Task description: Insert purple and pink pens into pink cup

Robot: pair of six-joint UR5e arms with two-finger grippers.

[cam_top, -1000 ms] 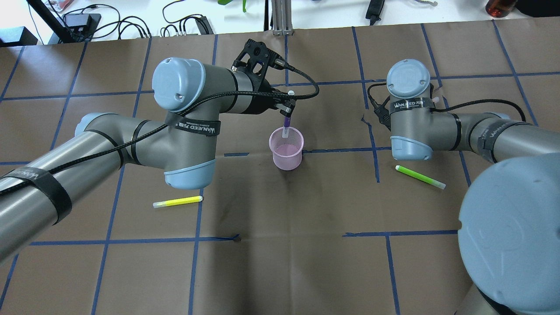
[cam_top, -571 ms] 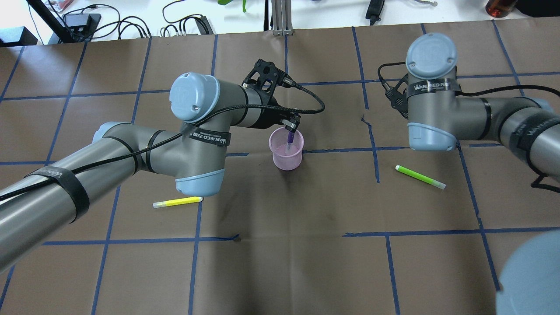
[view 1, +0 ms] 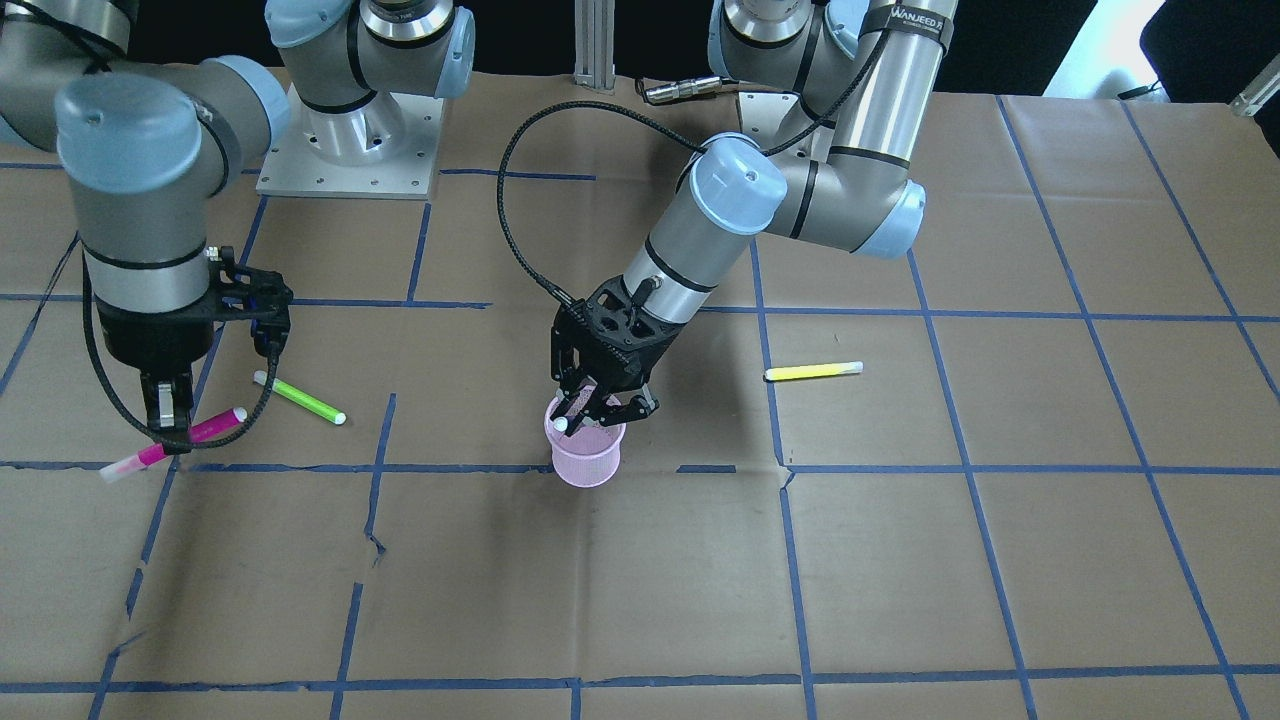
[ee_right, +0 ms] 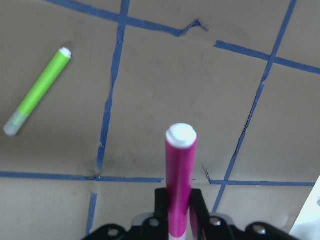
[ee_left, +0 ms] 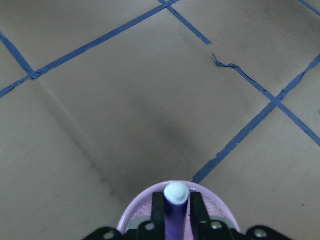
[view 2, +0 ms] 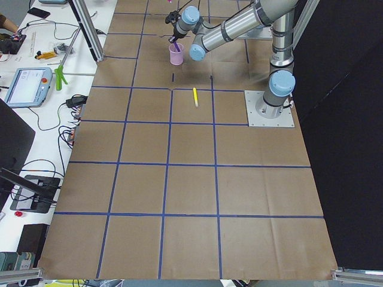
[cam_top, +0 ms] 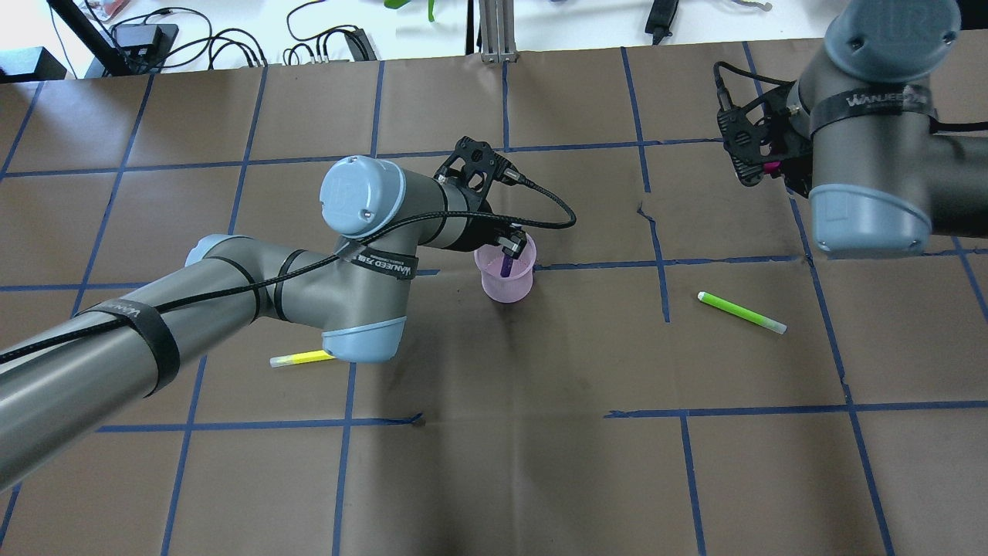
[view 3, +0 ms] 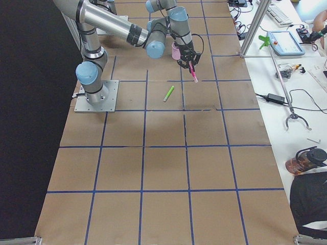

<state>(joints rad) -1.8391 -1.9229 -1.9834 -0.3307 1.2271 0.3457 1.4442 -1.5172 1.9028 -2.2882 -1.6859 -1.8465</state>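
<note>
we see the brown papered table (cam_top: 494, 463) first. above its middle our left gripper (view 1: 600, 405) hangs over the pink cup (view 1: 587, 455), fingers pinching the purple pen (ee_left: 176, 210), whose lower end sits inside the cup. far right, well apart, our right gripper (view 1: 170, 420) pinches the pink pen (ee_right: 180, 175). a green pen (view 1: 300, 398) lies near it, and a yellow pen (view 1: 813, 371) lies left of the cup.

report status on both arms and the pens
Left jaws shut on purple pen, lower end inside pink cup. Right jaws shut on pink pen, away from cup. Green pen, yellow pen flat on table, neither touching cup.
</note>
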